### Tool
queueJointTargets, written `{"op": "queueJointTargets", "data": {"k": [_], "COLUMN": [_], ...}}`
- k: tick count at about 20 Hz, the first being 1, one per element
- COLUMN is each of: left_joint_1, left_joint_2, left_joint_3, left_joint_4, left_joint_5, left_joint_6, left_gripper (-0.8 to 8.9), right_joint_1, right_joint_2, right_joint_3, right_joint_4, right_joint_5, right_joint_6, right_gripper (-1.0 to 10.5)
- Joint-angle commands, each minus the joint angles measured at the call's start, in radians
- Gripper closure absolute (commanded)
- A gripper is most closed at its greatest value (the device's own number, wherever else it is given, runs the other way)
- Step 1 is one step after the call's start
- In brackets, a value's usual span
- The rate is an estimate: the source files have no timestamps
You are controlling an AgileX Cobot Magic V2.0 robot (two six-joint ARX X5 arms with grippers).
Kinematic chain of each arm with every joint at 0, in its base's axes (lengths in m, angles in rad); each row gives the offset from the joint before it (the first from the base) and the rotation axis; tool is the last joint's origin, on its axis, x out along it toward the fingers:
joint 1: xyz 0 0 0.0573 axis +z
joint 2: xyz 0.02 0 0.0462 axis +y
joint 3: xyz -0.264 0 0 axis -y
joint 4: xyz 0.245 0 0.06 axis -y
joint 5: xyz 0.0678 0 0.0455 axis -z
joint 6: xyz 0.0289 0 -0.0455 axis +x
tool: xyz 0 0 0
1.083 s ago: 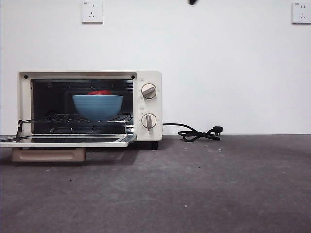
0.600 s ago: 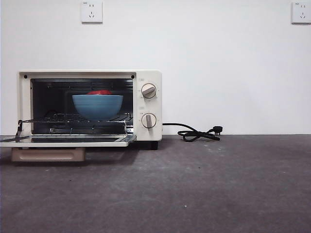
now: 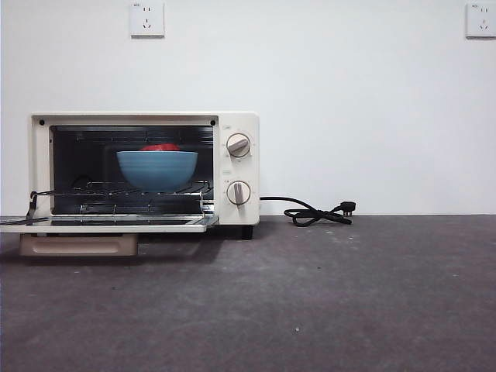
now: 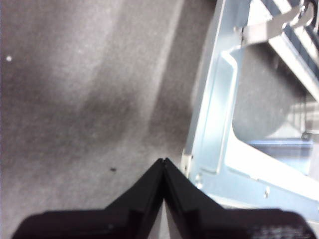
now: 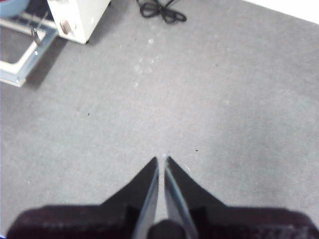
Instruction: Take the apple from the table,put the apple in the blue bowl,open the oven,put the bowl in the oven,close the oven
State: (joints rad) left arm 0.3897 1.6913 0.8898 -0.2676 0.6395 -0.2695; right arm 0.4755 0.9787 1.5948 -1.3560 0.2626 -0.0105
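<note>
The cream-white oven (image 3: 144,169) stands at the left with its door (image 3: 105,225) folded down flat. On the wire rack inside sits the blue bowl (image 3: 157,170), and the red top of the apple (image 3: 160,147) peeks over its rim. My left gripper (image 4: 163,162) is shut and empty, hovering above the table beside the corner of the lowered door (image 4: 214,134). My right gripper (image 5: 162,159) is shut and empty, high over bare tabletop (image 5: 209,99), with the oven (image 5: 75,17) far off. Neither arm shows in the front view.
A black cord and plug (image 3: 314,212) lie on the table right of the oven, also visible as the cord (image 5: 159,10) in the right wrist view. Two wall sockets (image 3: 146,18) sit high on the white wall.
A black gripper tip at the top edge of the front view one second ago has left the picture. Oven, bowl and apple have not moved.
</note>
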Motion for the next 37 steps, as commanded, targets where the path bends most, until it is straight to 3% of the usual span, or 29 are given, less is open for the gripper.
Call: {"op": "queueJointTargets", "data": {"k": [1, 9, 14, 27, 31, 35, 37], "left_joint_1": [-0.021, -0.023, -0.025, -0.084, -0.091, -0.100, -0.106], "left_joint_2": [0.010, 0.010, 0.008, 0.008, -0.002, -0.091, -0.163], "left_joint_3": [-0.009, 0.024, 0.141, 0.425, 0.428, 0.428, 0.428], "left_joint_4": [0.020, 0.031, 0.019, -0.005, -0.028, -0.172, -0.270], "left_joint_5": [0.042, 0.151, 0.203, 0.215, 0.312, 0.305, 0.291], "left_joint_6": [-0.049, -0.085, -0.110, -0.184, -0.198, -0.045, 0.055], "left_gripper": [8.22, 8.22, 8.21, 8.21, 8.21, 8.21, 8.21], "right_joint_1": [-0.001, -0.001, -0.001, -0.001, 0.002, 0.002, 0.002], "right_joint_2": [-0.025, -0.060, -0.061, -0.061, -0.094, -0.271, -0.317], "right_joint_3": [-0.011, -0.012, -0.012, -0.012, -0.065, -0.359, -0.476], "right_joint_4": [-0.028, -0.028, -0.028, -0.028, -0.013, 0.223, 0.251], "right_joint_5": [-0.001, -0.005, -0.012, -0.011, 0.014, -0.009, -0.008], "right_joint_6": [0.020, 0.037, 0.037, 0.064, 0.088, 0.090, 0.091], "right_gripper": [9.2, 9.2, 9.2, 9.2, 9.2, 9.2, 9.2]}}
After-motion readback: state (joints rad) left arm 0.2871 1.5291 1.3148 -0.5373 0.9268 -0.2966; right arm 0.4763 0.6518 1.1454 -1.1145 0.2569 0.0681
